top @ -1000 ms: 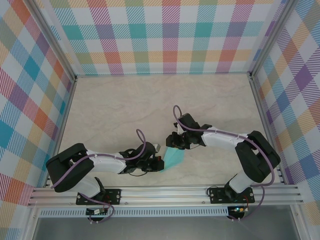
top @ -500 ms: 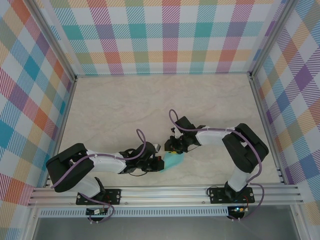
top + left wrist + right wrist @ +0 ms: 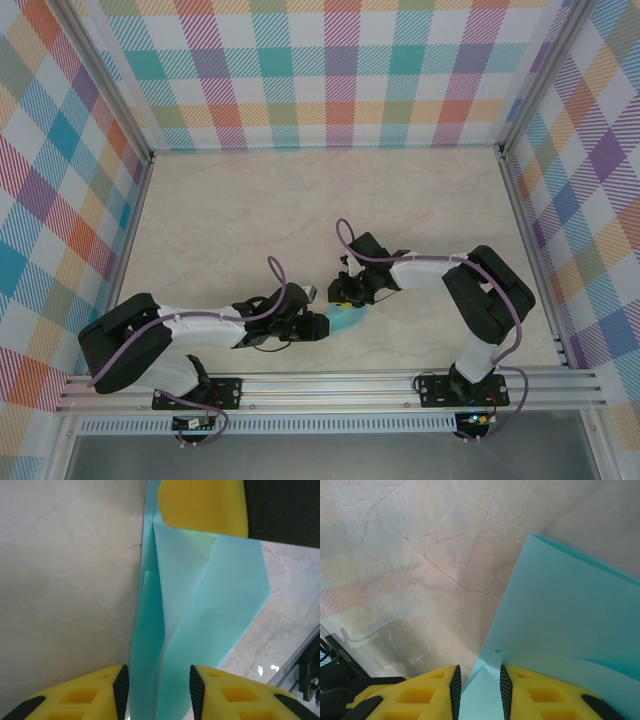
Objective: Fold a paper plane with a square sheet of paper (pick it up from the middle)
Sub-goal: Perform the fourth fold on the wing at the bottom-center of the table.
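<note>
Paper plane (image 3: pixel 347 318), half made, lies flat on the table (image 3: pixel 230 220) toward 6 o'clock of the floor in the top view, close to the near rail and between the two arms. Left gripper (image 3: pixel 159 692) sits at its 9 o'clock end. In the left wrist view the jaws stand parted, one on each side of the folded body, with the paper filling most of the gap, and they are opening, so it reads as just letting go. Right gripper (image 3: pixel 478 690) comes in from the plane's 12 o'clock. A narrow flap of teal paper rises between its yellow fingers, but I cannot tell whether the pads actually pinch it or merely straddle it. In the left wrist view one of its fingers rests over the far end of the paper at 12 o'clock. The body shows a long centre crease running 6 to 12, with one wider panel flaring toward 3 o'clock. Judgement: the fold is partly set, and the step in hand is taking a fresh hold for the next crease. To do it well, the right arm likely needs to stay put as an anchor. The left should close low on the centre ridge, square to the crease, and not on the loose panel. Any pull should run along the crease, as a sideways tug could skew the layers or slide the sheet off its anchor.
</note>
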